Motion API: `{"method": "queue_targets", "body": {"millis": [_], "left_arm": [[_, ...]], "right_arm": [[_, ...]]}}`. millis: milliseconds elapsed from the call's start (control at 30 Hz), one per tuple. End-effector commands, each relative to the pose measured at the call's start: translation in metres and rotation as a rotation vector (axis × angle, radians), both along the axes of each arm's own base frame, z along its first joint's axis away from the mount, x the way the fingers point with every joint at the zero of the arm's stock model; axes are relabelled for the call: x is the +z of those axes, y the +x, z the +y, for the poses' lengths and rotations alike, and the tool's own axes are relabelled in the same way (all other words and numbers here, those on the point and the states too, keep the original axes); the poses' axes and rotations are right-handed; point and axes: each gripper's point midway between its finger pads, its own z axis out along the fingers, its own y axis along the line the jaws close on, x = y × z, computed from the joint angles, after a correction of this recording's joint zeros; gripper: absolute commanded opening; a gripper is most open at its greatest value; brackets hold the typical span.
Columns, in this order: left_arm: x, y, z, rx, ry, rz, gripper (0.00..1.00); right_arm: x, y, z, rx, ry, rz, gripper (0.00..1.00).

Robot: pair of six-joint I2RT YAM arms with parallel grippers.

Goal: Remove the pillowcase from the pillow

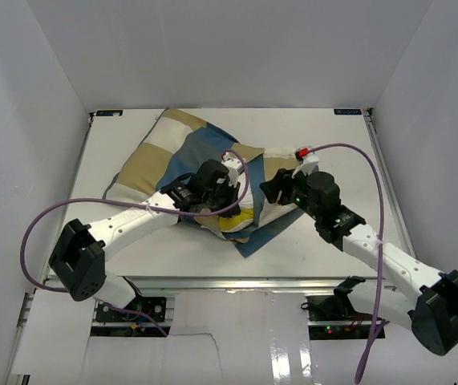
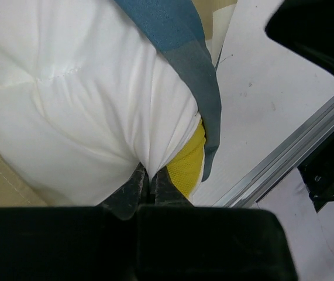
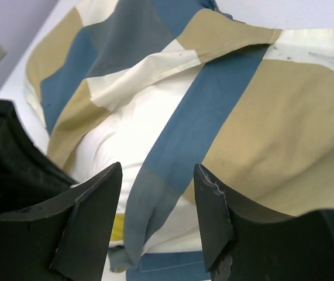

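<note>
My left pincer (image 2: 148, 175) pinches the pillow's (image 2: 85, 105) corner tight; my right pincer (image 3: 158, 175) gapes empty, the pillowcase (image 3: 260, 134) just ahead.

Most of the pillow (image 2: 85, 105) out of sight inside the pillowcase (image 1: 168, 148); tips of the left tool (image 2: 150, 175) behind pinched fabric.

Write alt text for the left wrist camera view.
The shut left gripper pinches a corner of the white pillow beside its yellow mesh edge. A blue band of the pillowcase drapes over the pillow; the pale table and a metal rail lie to the right.
</note>
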Motion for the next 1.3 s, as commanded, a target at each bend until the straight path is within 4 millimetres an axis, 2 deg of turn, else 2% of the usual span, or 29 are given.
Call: {"method": "queue_targets", "body": {"millis": [0, 33, 67, 100, 133, 167, 200, 333, 467, 533, 567, 600, 667, 767, 800, 867, 900, 1000, 1033, 1067, 1133, 1200, 1267], "left_arm": [[0.032, 0.003, -0.007, 0.035, -0.110, -0.067, 0.00], [0.029, 0.004, -0.006, 0.043, -0.105, -0.069, 0.00], [0.028, 0.004, -0.006, 0.046, -0.104, -0.066, 0.00], [0.026, 0.004, -0.006, 0.047, -0.103, -0.062, 0.00], [0.021, 0.003, -0.006, 0.047, -0.099, -0.055, 0.00], [0.019, 0.003, -0.006, 0.048, -0.094, -0.054, 0.00], [0.018, 0.003, -0.006, 0.050, -0.091, -0.055, 0.00], [0.014, 0.008, -0.002, 0.074, -0.069, -0.070, 0.00], [0.017, 0.012, 0.002, 0.105, -0.063, -0.083, 0.00], [0.020, 0.017, 0.007, 0.149, -0.054, -0.102, 0.00], [0.021, 0.017, 0.007, 0.152, -0.055, -0.099, 0.00], [0.023, 0.019, 0.010, 0.170, -0.047, -0.108, 0.00], [0.025, 0.019, 0.017, 0.201, -0.030, -0.107, 0.00], [0.032, 0.024, 0.042, 0.320, 0.022, -0.132, 0.00], [0.039, 0.026, 0.057, 0.388, 0.043, -0.152, 0.00], [0.049, 0.027, 0.067, 0.434, 0.053, -0.170, 0.00], [0.063, 0.026, 0.073, 0.460, 0.041, -0.182, 0.00], [0.084, 0.024, 0.079, 0.494, 0.000, -0.197, 0.00], [0.098, 0.023, 0.082, 0.502, -0.033, -0.217, 0.00], [0.105, 0.021, 0.082, 0.503, -0.054, -0.223, 0.00], [0.123, 0.014, 0.085, 0.497, -0.116, -0.237, 0.00], [0.136, 0.009, 0.081, 0.467, -0.179, -0.247, 0.00], [0.150, -0.003, 0.076, 0.408, -0.245, -0.242, 0.00]], "right_arm": [[0.006, 0.020, 0.001, -0.016, -0.107, -0.010, 0.58], [-0.006, 0.023, 0.008, 0.020, -0.145, 0.022, 0.58], [0.005, 0.028, 0.016, 0.036, -0.141, 0.012, 0.58], [-0.007, 0.033, 0.021, 0.051, -0.164, 0.046, 0.58], [-0.005, 0.036, 0.024, 0.055, -0.178, 0.058, 0.59], [-0.011, 0.037, 0.025, 0.058, -0.191, 0.083, 0.60], [-0.025, 0.040, 0.027, 0.060, -0.216, 0.119, 0.60], [-0.052, 0.033, 0.043, 0.149, -0.229, 0.172, 0.61], [-0.078, 0.040, 0.042, 0.127, -0.282, 0.244, 0.58], [-0.085, 0.042, 0.043, 0.128, -0.290, 0.251, 0.51], [-0.084, 0.044, 0.042, 0.120, -0.293, 0.249, 0.44], [-0.085, 0.046, 0.040, 0.099, -0.299, 0.248, 0.28], [-0.087, 0.061, 0.020, -0.022, -0.329, 0.243, 0.08], [-0.090, 0.077, -0.013, -0.138, -0.328, 0.257, 0.08], [-0.091, 0.083, -0.028, -0.166, -0.327, 0.265, 0.08], [-0.098, 0.086, -0.041, -0.189, -0.341, 0.282, 0.08], [-0.103, 0.088, -0.052, -0.223, -0.353, 0.289, 0.08], [-0.112, 0.089, -0.070, -0.277, -0.357, 0.312, 0.08], [-0.113, 0.092, -0.074, -0.298, -0.347, 0.307, 0.08], [-0.122, 0.089, -0.080, -0.313, -0.350, 0.325, 0.08], [-0.127, 0.095, -0.090, -0.349, -0.328, 0.332, 0.08], [-0.140, 0.095, -0.101, -0.374, -0.310, 0.362, 0.08], [-0.143, 0.099, -0.104, -0.384, -0.279, 0.361, 0.08]]}}
